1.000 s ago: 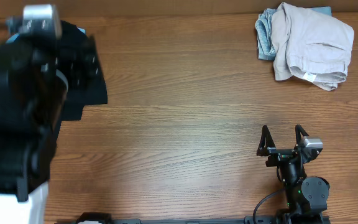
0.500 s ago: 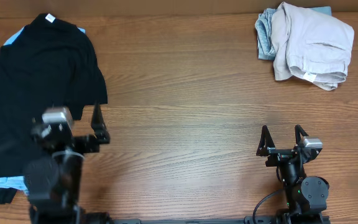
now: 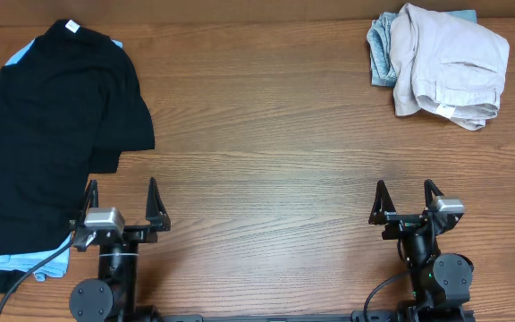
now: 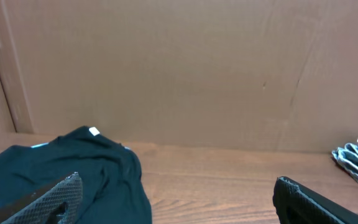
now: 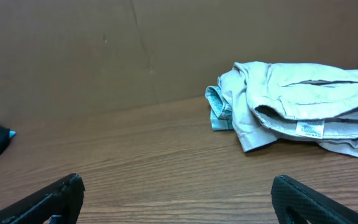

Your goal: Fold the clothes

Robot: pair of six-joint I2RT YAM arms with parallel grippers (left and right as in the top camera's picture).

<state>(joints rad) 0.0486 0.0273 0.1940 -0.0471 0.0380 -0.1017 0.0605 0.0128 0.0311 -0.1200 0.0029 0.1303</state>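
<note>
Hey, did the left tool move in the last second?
Yes. The left tool pulled back off the black T-shirt, toward the bottom of the overhead view.

Light-blue denim shorts (image 3: pixel 380 52) mostly hidden under khaki shorts (image 3: pixel 450 58), black T-shirt (image 3: pixel 52 134) cut by overhead's left edge, label (image 5: pixel 309 129) print unreadable.

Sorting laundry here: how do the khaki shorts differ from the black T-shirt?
The khaki shorts are light beige; the black T-shirt is dark. The shorts sit bunched in a compact heap at the far right, partly over denim shorts; the T-shirt sprawls wider along the left edge. Both lie on the table, neither neatly folded.
</note>
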